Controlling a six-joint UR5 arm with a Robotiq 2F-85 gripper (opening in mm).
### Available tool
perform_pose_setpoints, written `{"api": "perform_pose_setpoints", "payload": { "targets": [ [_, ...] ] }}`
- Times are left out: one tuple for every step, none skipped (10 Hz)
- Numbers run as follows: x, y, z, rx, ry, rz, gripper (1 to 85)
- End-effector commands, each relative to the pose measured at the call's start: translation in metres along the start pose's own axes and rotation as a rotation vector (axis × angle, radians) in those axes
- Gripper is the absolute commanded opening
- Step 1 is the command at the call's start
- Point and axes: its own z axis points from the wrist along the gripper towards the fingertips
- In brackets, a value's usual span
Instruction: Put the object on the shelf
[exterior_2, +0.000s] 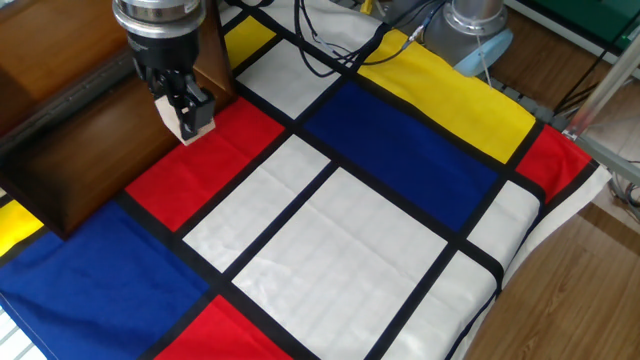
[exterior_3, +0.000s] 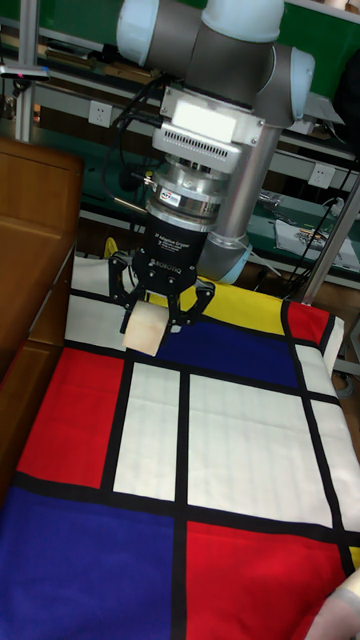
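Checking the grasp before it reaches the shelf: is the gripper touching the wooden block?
Touching. In the tall fixed view the gripper has its fingers closed on the block, holding it off the cloth.

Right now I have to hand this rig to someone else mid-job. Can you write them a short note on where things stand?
Gripper: shut on the wooden block, held in the air above the cloth, not resting on anything.
Block: pale beige, clamped between the fingers, over the red panel of the checked cloth at the edge of the shelf.
Shelf: dark brown unit at the left of the table; no block on its boards yet.
Done: block picked up and carried next to the shelf.
Left: move it over a shelf board, lower it, open the gripper, back away.
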Motion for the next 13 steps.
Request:
{"api": "perform_pose_setpoints", "payload": {
  "targets": [
    [-0.002,0.001,-0.001,-0.009,-0.009,-0.011,1.0],
    [-0.007,-0.003,-0.007,-0.029,-0.018,-0.025,1.0],
    [-0.009,-0.018,-0.018,-0.042,-0.001,-0.045,1.0],
    [-0.011,-0.032,-0.026,-0.056,0.009,-0.057,1.0],
    [-0.014,-0.049,-0.031,-0.063,0.013,-0.082,1.0],
    [-0.014,-0.065,-0.036,-0.065,0.022,-0.106,1.0],
    [-0.015,-0.08,-0.044,-0.049,0.033,-0.127,1.0],
    [-0.017,-0.089,-0.051,-0.053,0.042,-0.143,1.0],
    [-0.02,-0.099,-0.058,-0.066,0.053,-0.162,1.0],
    [-0.022,-0.11,-0.064,-0.074,0.061,-0.173,1.0],
    [-0.024,-0.123,-0.07,-0.087,0.068,-0.187,1.0],
    [-0.025,-0.132,-0.073,-0.097,0.074,-0.198,1.0],
    [-0.026,-0.14,-0.074,-0.099,0.077,-0.207,1.0]
  ]
}}
